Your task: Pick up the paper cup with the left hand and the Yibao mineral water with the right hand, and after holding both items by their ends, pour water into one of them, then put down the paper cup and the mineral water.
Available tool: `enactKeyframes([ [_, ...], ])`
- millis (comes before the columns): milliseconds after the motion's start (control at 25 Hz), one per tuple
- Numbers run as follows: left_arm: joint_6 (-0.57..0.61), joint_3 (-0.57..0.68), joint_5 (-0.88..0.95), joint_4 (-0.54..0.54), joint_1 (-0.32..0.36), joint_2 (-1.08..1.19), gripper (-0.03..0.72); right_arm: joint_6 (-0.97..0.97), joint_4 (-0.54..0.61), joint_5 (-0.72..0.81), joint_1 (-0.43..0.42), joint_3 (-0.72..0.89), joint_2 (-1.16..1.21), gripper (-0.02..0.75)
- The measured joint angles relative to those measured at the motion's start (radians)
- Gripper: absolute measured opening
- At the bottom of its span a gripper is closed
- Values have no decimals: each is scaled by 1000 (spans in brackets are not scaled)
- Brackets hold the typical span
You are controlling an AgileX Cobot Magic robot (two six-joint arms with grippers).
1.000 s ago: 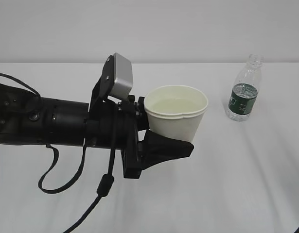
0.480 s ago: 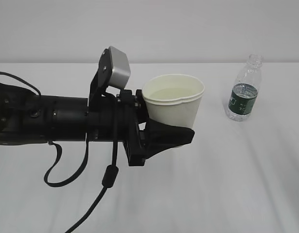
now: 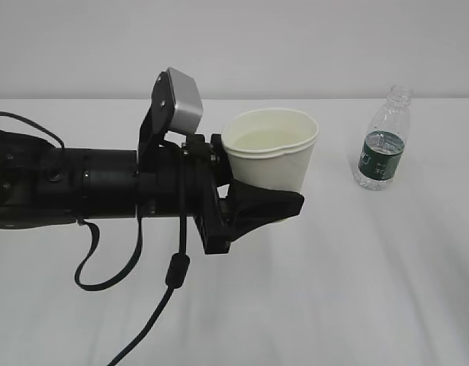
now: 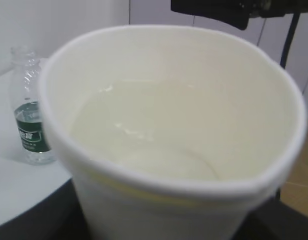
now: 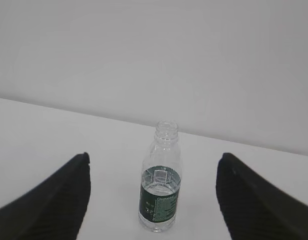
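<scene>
Paper cup, plain white with a rolled rim, held upright above the white tabletop at the centre of the exterior frame. The left gripper is closed on it: one black wedge-shaped finger presses the near side of the lower wall, and the other finger is hidden behind the cup. The rim is slightly dented on the near side. In the left wrist view the cup fills the frame, with a deep layer of clear water over its cream-white bottom.

Yibao mineral water, a clear ribbed bottle with a dark green label band and no cap, stands upright on the tabletop at the right of the exterior frame, well apart from the cup.

In the right wrist view the bottle stands at lower centre. The right gripper is wide open, its two black fingers at the lower left and lower right corners, clear of the bottle and holding nothing.
</scene>
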Motion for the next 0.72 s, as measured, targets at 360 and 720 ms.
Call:
enactKeyframes([
  [360,65,0,55,-80,0,0,457,8,-10,11,0,0,0,592],
  [720,129,0,121,-154,0,0,456,10,-12,13,0,0,0,592],
])
